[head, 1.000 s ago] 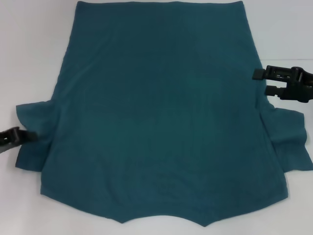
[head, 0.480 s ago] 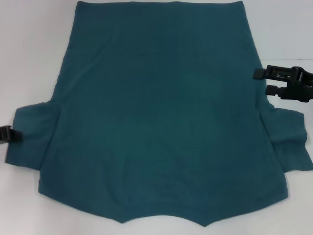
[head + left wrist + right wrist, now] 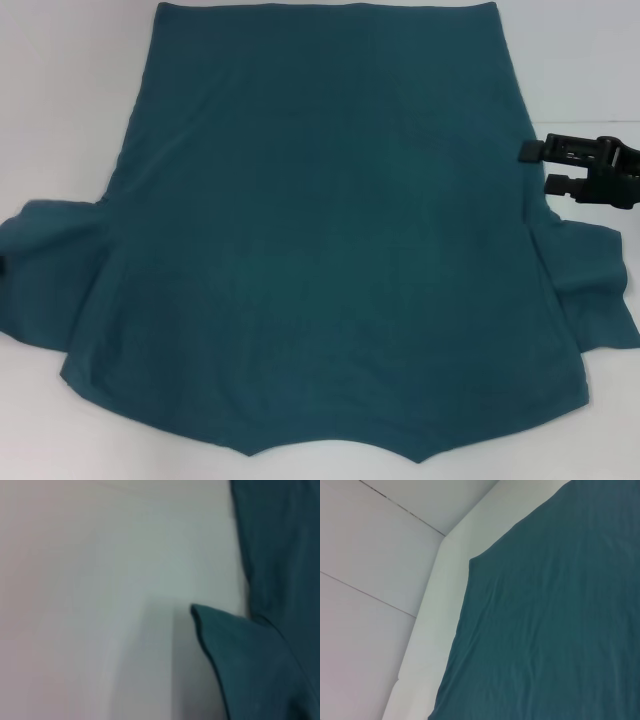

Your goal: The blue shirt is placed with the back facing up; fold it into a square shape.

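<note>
While the left sleeve (image 3: 45, 270) runs out to the head view's left edge, the left hand itself is almost wholly past that edge, its fingers shut on the sleeve's cloth. Spread flat on the white desk (image 3: 60, 100), the blue shirt (image 3: 330, 230) lies back up, its plain side showing, hem far and collar near. By the shirt's right edge above the right sleeve (image 3: 590, 290), the right hand (image 3: 534, 167) hovers, fingers parted, grasping nothing.

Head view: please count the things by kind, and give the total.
Shirt: 1
Gripper in view, the right gripper: 1
Table: 1
Total: 3
</note>
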You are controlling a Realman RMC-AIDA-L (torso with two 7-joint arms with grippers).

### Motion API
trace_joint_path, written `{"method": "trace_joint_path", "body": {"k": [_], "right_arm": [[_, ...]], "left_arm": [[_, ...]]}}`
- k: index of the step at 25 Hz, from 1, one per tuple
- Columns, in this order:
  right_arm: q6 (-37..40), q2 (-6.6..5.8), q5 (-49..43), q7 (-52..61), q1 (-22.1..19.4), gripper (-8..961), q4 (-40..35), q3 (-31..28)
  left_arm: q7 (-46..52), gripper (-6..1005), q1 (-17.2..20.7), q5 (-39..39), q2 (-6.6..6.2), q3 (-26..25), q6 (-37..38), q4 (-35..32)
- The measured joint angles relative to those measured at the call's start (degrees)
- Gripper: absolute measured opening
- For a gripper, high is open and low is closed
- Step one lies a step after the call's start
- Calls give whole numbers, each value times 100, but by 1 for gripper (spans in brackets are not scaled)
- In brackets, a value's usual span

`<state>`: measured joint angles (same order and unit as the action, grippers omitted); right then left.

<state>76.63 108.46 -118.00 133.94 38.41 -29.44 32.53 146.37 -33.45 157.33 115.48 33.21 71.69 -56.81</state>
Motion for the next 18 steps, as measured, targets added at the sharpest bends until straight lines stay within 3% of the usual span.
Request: {"method": "trace_joint_path", "body": {"k": [12, 18], "right_arm": [[1, -2, -5, 34, 0, 915, 0, 24], [0, -8, -5, 41, 0, 915, 0, 44]], "left_arm": [[67, 12, -106, 63, -30, 58, 66, -285], [350, 13, -373, 51, -51, 62, 787, -455]]}}
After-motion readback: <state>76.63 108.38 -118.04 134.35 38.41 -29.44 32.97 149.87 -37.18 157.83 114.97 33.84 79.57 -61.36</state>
